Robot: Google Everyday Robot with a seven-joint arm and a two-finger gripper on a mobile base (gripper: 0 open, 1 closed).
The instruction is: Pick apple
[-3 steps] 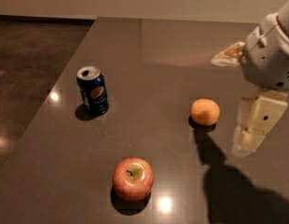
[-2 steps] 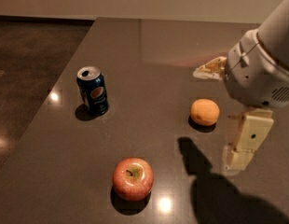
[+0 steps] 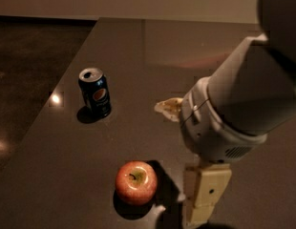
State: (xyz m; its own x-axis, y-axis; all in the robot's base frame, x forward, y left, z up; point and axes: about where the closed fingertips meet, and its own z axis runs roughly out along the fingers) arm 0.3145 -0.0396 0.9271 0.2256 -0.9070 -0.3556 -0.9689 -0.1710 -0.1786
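Dark glossy tabletop (image 3: 138,56) fills most of the frame. From the upper right reaches the robot arm (image 3: 253,94), its gripper (image 3: 179,162) spread wide right of centre. A Pepsi can (image 3: 95,92) stands upright at left. The apple (image 3: 136,182) sits bottom centre, just left of the lower finger, apart from it.

You are looking at a dim scene, lit from above and somewhat from the right. The dark surface (image 3: 138,56) carries a soft pinkish sheen toward its far side and one small hard glint just left of the can (image 3: 95,92), whose short shadow falls to its lower left. The apple (image 3: 135,182) shines on top and sits in a dark pool of shadow. The claw (image 3: 175,162) hangs just right of the apple, its pale fingers spread and catching light, and throws a heavy shadow between them
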